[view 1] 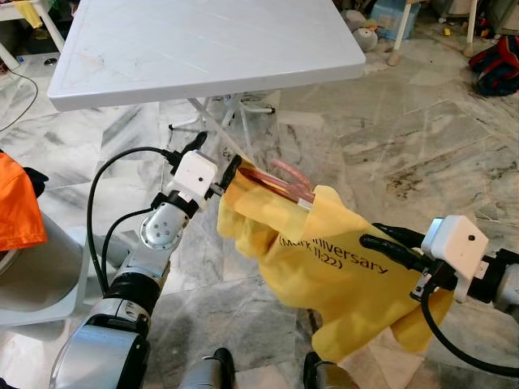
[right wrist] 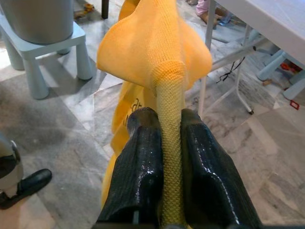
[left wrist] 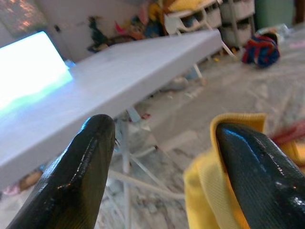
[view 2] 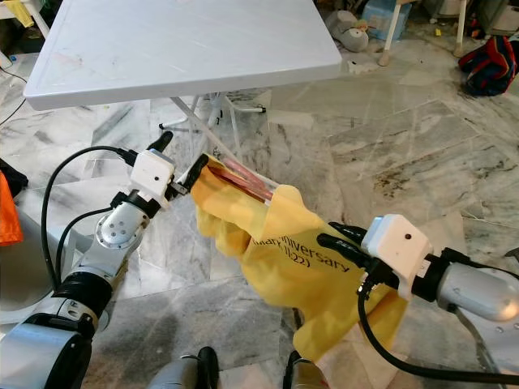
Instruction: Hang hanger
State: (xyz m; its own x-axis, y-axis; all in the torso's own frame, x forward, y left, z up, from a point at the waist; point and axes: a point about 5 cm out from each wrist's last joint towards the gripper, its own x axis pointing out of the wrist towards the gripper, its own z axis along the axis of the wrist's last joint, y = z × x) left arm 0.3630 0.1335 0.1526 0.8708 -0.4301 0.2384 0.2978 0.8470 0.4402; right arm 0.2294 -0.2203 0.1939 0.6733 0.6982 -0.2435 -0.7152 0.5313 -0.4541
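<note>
Right pincer (right wrist: pixel 164 143) grips a fold of the yellow shirt (view 1: pixel 324 259). Left pincer (left wrist: pixel 162 157) stands open beside the pink hanger (view 1: pixel 280 182) below the desk (view 1: pixel 203 49).

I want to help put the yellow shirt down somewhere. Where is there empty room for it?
The white table top is bare across its whole visible surface. The marble floor right of the table legs is open too. It gets crowded along the back wall, with the red-and-blue bag and clutter, and in front, where both grippers hold the yellow shirt on its pink hanger.
</note>
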